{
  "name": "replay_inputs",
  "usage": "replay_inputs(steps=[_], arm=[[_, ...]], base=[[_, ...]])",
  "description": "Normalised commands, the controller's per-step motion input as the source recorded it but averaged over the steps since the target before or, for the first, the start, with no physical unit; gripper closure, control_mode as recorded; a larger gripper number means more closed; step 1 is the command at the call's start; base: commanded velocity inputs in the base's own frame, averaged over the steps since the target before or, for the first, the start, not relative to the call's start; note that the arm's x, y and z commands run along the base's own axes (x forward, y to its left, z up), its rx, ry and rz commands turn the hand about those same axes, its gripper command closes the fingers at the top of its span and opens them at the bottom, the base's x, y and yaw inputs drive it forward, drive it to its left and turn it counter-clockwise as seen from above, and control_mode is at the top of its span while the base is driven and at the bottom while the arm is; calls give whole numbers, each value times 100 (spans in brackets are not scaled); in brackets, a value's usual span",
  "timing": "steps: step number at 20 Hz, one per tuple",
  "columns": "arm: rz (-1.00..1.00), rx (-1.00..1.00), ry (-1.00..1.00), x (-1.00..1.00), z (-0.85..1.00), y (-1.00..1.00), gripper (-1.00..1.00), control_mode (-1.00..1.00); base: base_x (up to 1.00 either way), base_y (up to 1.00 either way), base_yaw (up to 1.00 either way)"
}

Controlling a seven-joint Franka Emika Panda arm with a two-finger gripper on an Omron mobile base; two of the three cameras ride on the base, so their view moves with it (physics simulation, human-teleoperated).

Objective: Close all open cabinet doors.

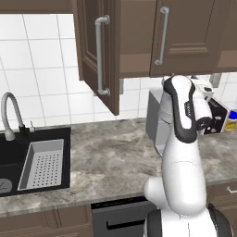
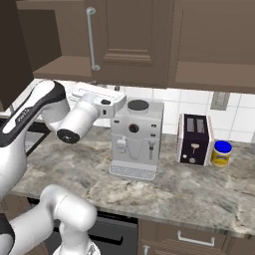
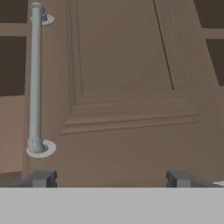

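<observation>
One tall dark brown cabinet door (image 1: 88, 41) stands swung out from the wall cabinet over the counter, its silver bar handle (image 1: 99, 55) facing me; its dark slab also shows at the far left (image 2: 12, 55). The door to its right (image 1: 185, 32) lies flush and shut, with its handle (image 1: 162, 34) near its left edge. My gripper (image 2: 116, 91) hovers just under and in front of this shut door (image 2: 129, 35). In the hand view the recessed panel (image 3: 122, 65) and handle (image 3: 36, 83) are close ahead. The gripper (image 3: 111, 179) is open, with nothing between its fingertips (image 3: 41, 178).
A grey coffee machine (image 2: 135, 134), a black toaster (image 2: 194, 139) and a yellow jar with a blue lid (image 2: 221, 153) stand on the marble counter (image 2: 189, 189) below the cabinets. A black sink (image 1: 9, 157) with a faucet (image 1: 11, 115) lies to the left.
</observation>
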Motion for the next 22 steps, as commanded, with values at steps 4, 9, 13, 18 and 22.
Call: replay_inputs(steps=[4,9,13,18,22], arm=[[-12,0,16,-41,28,0,-100,-100],[-11,-1,16,-42,28,0,-100,-100],[-8,-1,15,-55,27,4,-100,-100],[-6,0,11,-69,17,2,-100,-100],[-5,-4,9,-60,16,23,-100,-100]], base=[[0,0,0],[0,0,0],[0,0,0],[0,0,0],[0,0,0]])
